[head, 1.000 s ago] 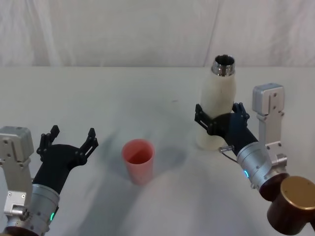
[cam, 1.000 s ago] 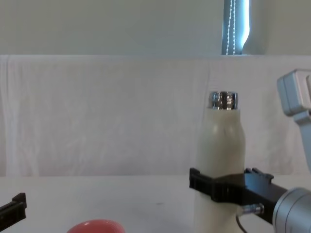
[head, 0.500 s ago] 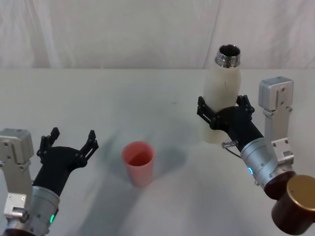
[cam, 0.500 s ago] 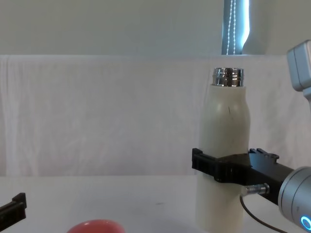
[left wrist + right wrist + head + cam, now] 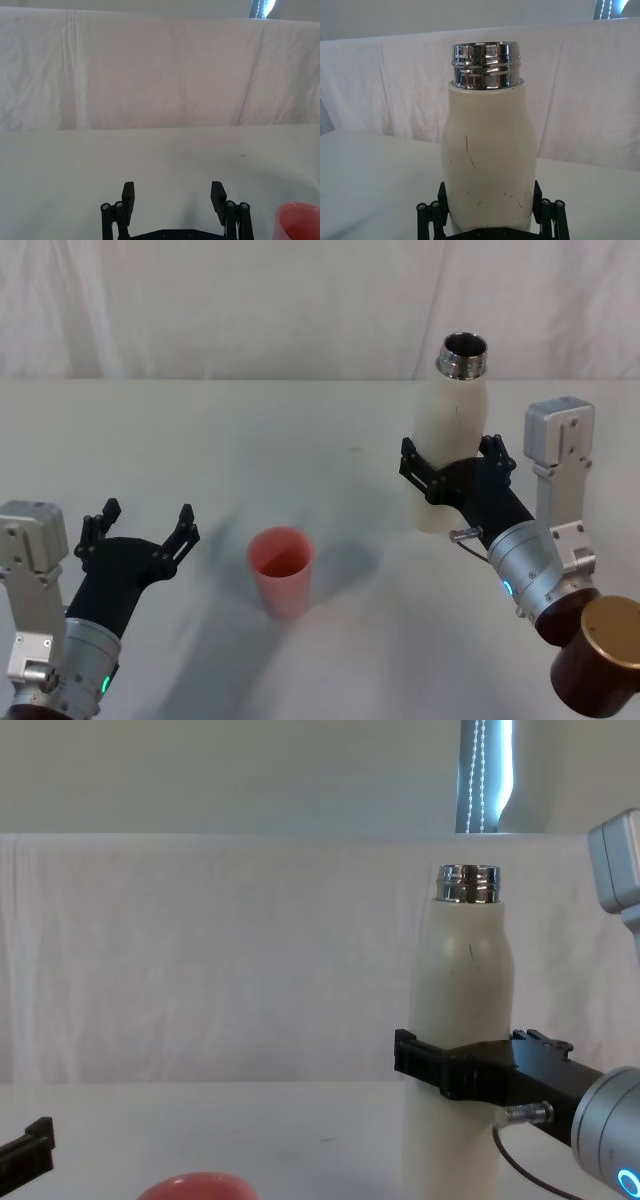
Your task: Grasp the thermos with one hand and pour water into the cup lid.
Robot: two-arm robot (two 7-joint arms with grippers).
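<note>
The cream-white thermos (image 5: 448, 430) stands upright at the right of the table, its chrome neck open at the top (image 5: 486, 65) (image 5: 460, 1020). My right gripper (image 5: 455, 462) is shut on the thermos around its lower body, one finger on each side (image 5: 490, 210) (image 5: 455, 1065). The salmon-red cup lid (image 5: 281, 568) stands open side up in the middle of the table, to the thermos's left (image 5: 299, 220) (image 5: 195, 1187). My left gripper (image 5: 138, 530) stands open low at the left, holding nothing, with the cup lid to its right (image 5: 172, 195).
A white cloth covers the table (image 5: 250, 440) and hangs as a backdrop behind it. A brown cylindrical joint (image 5: 600, 655) of my right arm sits at the lower right. Bare table lies between the cup lid and the thermos.
My right gripper has lifted the thermos a little and shifted it slightly right and back. The left gripper and the cup lid have stayed put.
</note>
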